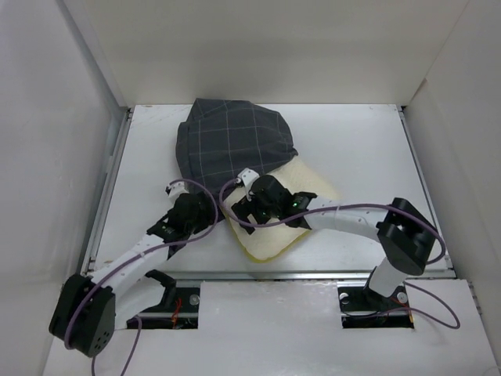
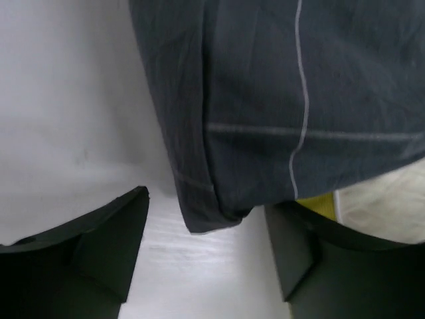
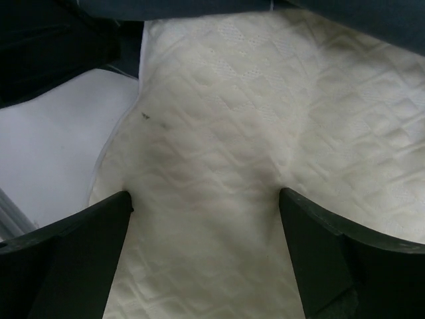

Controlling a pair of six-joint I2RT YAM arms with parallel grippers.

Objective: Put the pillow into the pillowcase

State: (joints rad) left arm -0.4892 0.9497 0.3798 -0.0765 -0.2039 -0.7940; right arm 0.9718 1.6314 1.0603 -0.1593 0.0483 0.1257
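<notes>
The dark checked pillowcase (image 1: 235, 139) lies at the back middle of the table and covers the far part of the cream quilted pillow (image 1: 286, 227), whose near end sticks out towards me. My left gripper (image 1: 178, 188) is open at the case's near left corner. In the left wrist view the case's corner (image 2: 219, 166) hangs between the open left gripper (image 2: 207, 203), apart from both fingers, with the pillow's yellow trim (image 2: 317, 203) beside it. My right gripper (image 1: 244, 182) is open at the case's mouth. In the right wrist view the right gripper (image 3: 204, 196) presses into the pillow (image 3: 226, 133).
White walls (image 1: 70, 117) close in the table on the left, back and right. A metal rail (image 1: 274, 276) runs along the table's front edge. Purple cables (image 1: 211, 227) loop over both arms. Bare white table (image 1: 368, 149) lies right of the case.
</notes>
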